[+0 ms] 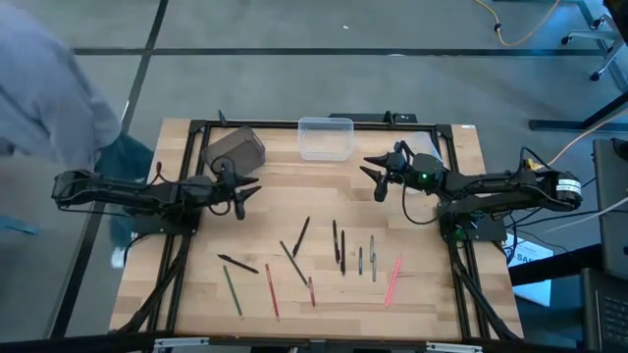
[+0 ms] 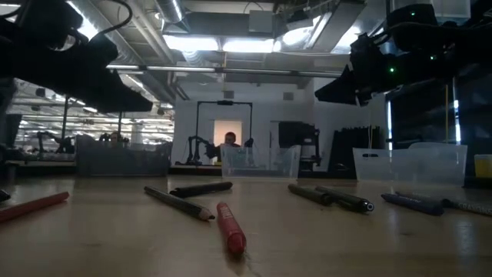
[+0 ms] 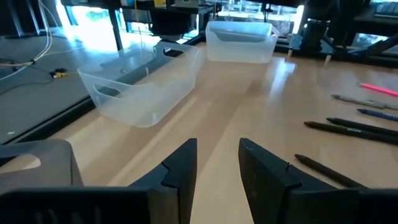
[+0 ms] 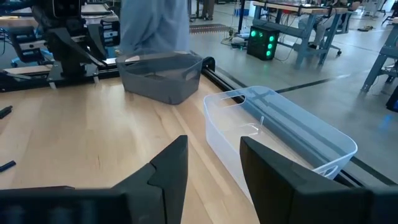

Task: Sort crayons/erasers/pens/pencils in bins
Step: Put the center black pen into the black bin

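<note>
Wooden table [image 1: 432, 294] carries bins at its far edge: dark tub [image 1: 235, 149], clear tub [image 1: 326, 137]. Both grippers, left [image 1: 245, 192] and right [image 1: 373, 176], hover released, empty. Pencils [image 1: 294, 263] lie scattered near; close ones risk double grabs.

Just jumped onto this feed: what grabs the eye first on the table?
The scatter of pens and pencils across the near half of the table stands out, none yet in a bin. Behind them, the left gripper and right gripper hover open and empty, with the dark grey bin and clear bin at the far edge.
</note>
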Robot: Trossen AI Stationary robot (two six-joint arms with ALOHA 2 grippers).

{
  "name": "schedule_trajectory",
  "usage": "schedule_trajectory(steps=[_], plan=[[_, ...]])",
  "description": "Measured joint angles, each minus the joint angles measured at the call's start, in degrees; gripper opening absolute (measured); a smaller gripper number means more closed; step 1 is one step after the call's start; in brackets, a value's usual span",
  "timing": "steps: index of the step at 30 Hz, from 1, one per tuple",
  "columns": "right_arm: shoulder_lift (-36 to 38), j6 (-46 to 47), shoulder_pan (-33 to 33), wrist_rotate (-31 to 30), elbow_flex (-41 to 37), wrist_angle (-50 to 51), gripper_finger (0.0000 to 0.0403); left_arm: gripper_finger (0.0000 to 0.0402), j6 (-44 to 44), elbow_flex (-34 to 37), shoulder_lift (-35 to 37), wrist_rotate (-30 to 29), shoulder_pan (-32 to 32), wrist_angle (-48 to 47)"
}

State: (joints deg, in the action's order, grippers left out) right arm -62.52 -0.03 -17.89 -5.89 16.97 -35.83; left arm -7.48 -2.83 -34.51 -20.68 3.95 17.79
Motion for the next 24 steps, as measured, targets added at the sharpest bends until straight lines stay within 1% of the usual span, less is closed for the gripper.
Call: schedule_trajectory(steps=[7, 12, 24], plan=[[0.0, 1.44, 0.0, 0.11, 0.0, 0.0, 0.0152, 0.0112, -0.99, -0.02, -2.81, 0.28, 0.0, 4.5], [0.0, 1.49, 0.0, 0.24, 0.0, -0.41, 0.0152, 0.0111, -1.19, -0.02, -5.35, 0.79, -0.06, 6.08], [0.02, 2.71, 0.04, 1.09, 0.0, -0.92, 0.0152, 0.0111, -1.4, -0.02, -10.92, 0.32, -2.91, 11.83]])
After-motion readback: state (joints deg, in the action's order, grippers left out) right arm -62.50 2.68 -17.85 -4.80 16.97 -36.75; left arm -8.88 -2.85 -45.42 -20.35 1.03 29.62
